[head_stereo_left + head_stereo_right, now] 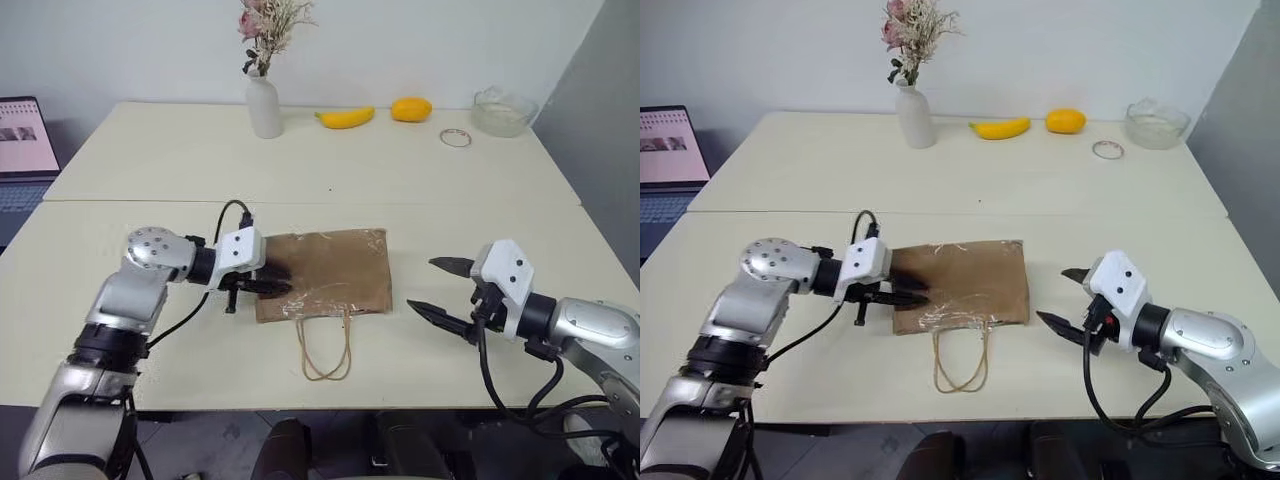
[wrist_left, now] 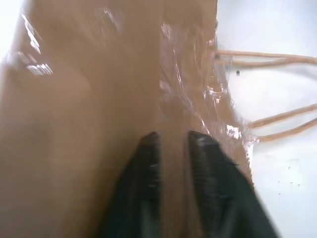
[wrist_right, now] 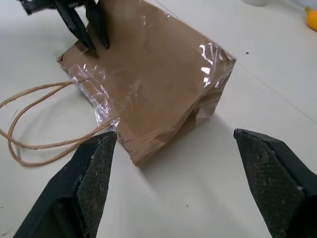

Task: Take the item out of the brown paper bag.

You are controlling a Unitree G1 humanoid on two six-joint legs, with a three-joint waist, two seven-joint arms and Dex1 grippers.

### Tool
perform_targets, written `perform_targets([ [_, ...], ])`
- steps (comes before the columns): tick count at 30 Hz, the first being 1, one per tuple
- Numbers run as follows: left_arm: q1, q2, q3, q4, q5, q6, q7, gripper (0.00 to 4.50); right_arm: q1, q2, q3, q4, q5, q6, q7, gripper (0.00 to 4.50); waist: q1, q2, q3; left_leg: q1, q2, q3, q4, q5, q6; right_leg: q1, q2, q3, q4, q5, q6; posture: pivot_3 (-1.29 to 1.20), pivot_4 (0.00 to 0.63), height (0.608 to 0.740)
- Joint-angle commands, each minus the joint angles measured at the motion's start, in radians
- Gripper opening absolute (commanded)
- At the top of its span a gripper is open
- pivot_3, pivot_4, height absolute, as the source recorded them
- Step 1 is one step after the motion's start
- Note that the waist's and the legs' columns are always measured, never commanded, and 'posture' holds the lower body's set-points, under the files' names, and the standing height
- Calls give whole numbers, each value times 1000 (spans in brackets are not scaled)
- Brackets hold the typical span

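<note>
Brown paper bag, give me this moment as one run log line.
brown paper bag: flat on table | left gripper: at bag's left edge | right gripper: open, beside bag | item: unseen

My left wrist view blurred against the brown paper bag (image 2: 99,99), its handles (image 2: 277,121) cut off at the frame edge, bag's inside hidden from me, laptop (image 1: 22,150) cropped in my eye views.

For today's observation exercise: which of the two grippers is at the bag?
The left gripper: its fingers lie on the bag. The right gripper stands wide open beside it, apart.
</note>
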Motion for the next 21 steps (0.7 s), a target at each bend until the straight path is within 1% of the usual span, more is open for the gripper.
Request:
perform_targets([
  [1,68,51,60,-171,-52,-20,10,2195,13,-18,4,-27,29,-16,23,3979,-1,0,0,0,0,0,0,0,0,0,-1,1,0,0,0,0,150,740],
  [4,182,72,64,-297,-104,-19,-1,3150,17,-30,36,-33,34,-21,37,3979,-1,0,0,1,0,0,0,0,0,1,-1,1,0,0,0,0,150,740],
  [5,209,66,58,-315,-105,-25,11,3150,15,-32,45,-32,38,-19,39,3979,0,0,0,2,0,0,0,0,0,1,-1,1,0,0,0,0,150,740],
  [8,249,44,23,-307,-45,-121,52,3150,16,-41,63,-41,53,-12,50,3979,1,0,0,3,0,0,0,0,0,2,-1,-1,0,0,0,0,150,740],
  [11,264,13,-12,-257,27,-237,108,3150,31,-48,83,-62,59,-8,53,3979,5,0,0,4,0,0,0,0,0,3,-1,-1,0,0,0,0,150,740],
  [15,259,8,-46,-166,96,-388,138,3150,41,-51,82,-73,70,-1,40,3979,10,0,0,4,0,1,0,0,0,2,-1,0,0,0,0,0,150,740],
  [18,247,-6,-67,-129,108,-432,156,3150,46,-59,82,-78,77,1,34,3979,11,0,0,3,0,1,0,0,0,2,-1,0,0,0,0,0,150,740],
  [21,226,-40,-94,-102,127,-446,186,3150,49,-64,85,-81,79,0,29,3979,19,0,0,3,0,1,0,0,0,2,-1,0,0,0,1,0,150,740],
])
